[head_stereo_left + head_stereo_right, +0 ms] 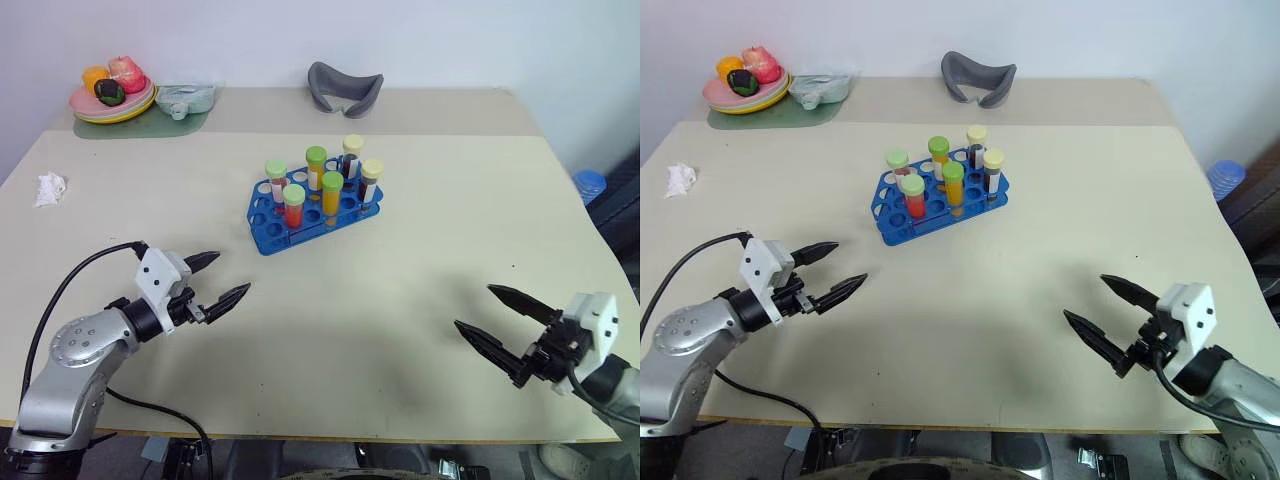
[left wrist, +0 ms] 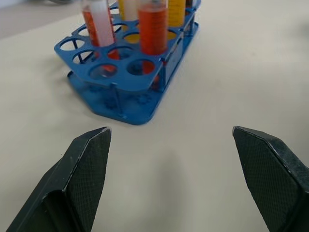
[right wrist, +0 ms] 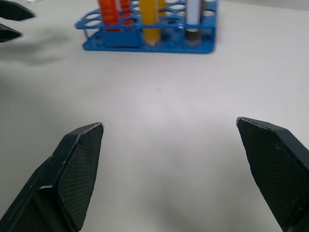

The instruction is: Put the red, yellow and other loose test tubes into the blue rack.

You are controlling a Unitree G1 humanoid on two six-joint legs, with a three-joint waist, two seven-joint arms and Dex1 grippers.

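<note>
Both grippers, left [image 1: 222, 279] and right [image 1: 490, 316], low in frame, open, empty; tubes [image 1: 322, 181] racked [image 1: 268, 240], so retreat gently.

A beige table [image 1: 420, 300] carries a blue rack [image 1: 268, 232] of capped test tubes at its centre, a crumpled white tissue [image 1: 49, 188] at left, and along the far edge a green mat [image 1: 130, 127] and a grey curved object [image 1: 344, 88].

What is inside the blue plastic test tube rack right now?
The blue plastic test tube rack holds six capped tubes standing upright: red-filled ones, yellow-filled ones and two dark ones. Several front holes are vacant. The tubes' lower ends are partly hidden behind the rack's frame.
</note>
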